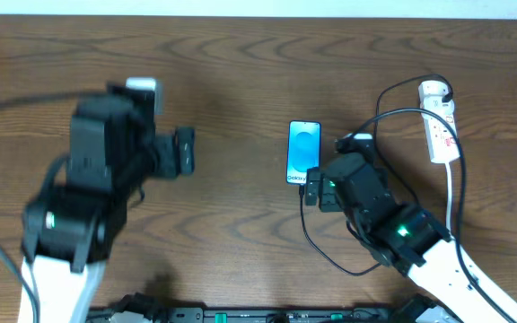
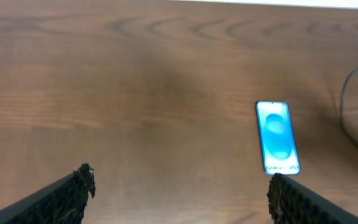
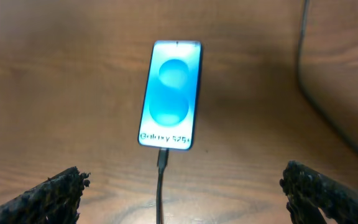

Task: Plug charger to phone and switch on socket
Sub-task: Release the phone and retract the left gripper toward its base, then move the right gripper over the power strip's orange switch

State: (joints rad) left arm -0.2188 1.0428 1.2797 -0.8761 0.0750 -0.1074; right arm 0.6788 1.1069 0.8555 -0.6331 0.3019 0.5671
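Note:
The phone (image 1: 302,151) lies flat in the middle of the table, its light-blue screen up; it also shows in the left wrist view (image 2: 277,137) and the right wrist view (image 3: 170,94). The charger's plug tip (image 3: 162,159) sits in the phone's near end, and its thin black cable (image 1: 317,248) loops back toward the socket (image 1: 440,126) at the far right. My right gripper (image 3: 182,186) is open and empty well above the table, just right of the phone's near end, the cable lying on the table below its fingers. My left gripper (image 2: 182,190) is open and empty, hovering left of the phone.
The white power strip's cord (image 1: 452,193) runs down along my right arm. A thick dark cable (image 3: 328,118) crosses the right side of the right wrist view. Bare wooden table lies between the left gripper (image 1: 183,151) and the phone.

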